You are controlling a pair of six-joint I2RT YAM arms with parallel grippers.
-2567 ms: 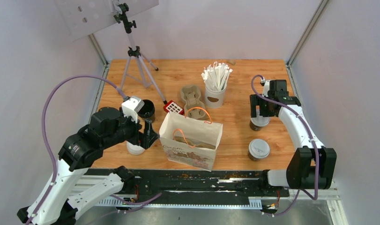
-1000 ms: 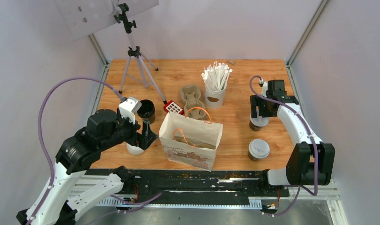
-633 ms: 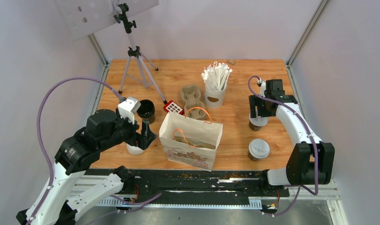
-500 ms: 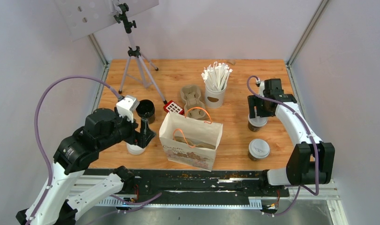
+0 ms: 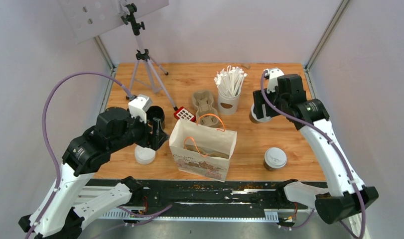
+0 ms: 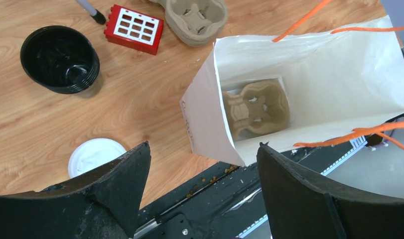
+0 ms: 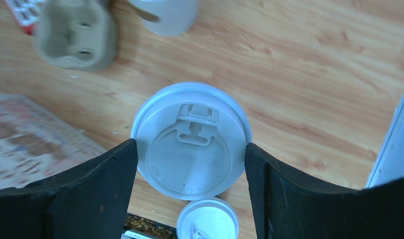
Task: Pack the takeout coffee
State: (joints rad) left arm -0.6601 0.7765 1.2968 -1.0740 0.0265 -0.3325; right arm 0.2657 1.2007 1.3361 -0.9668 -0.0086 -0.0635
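Right gripper [image 7: 190, 145] has lifted one coffee cup [image 7: 191, 124] off the right side of the worktop [image 5: 269, 74] and carried it back and leftward. Its fingers are clamped on either side of the white lid, and the cup hangs above the wood near the cup of sticks [image 5: 229, 94]. Second coffee cup [image 5: 275, 158] stands toward the near right corner. Left gripper [image 6: 203, 147] hovers above the white lid [image 6: 95, 156] by the near edge. Its jaws are apart and empty to the left of the paper bag [image 6: 309, 55], with a pulp tray [image 6: 257, 107] on the bag's bottom.
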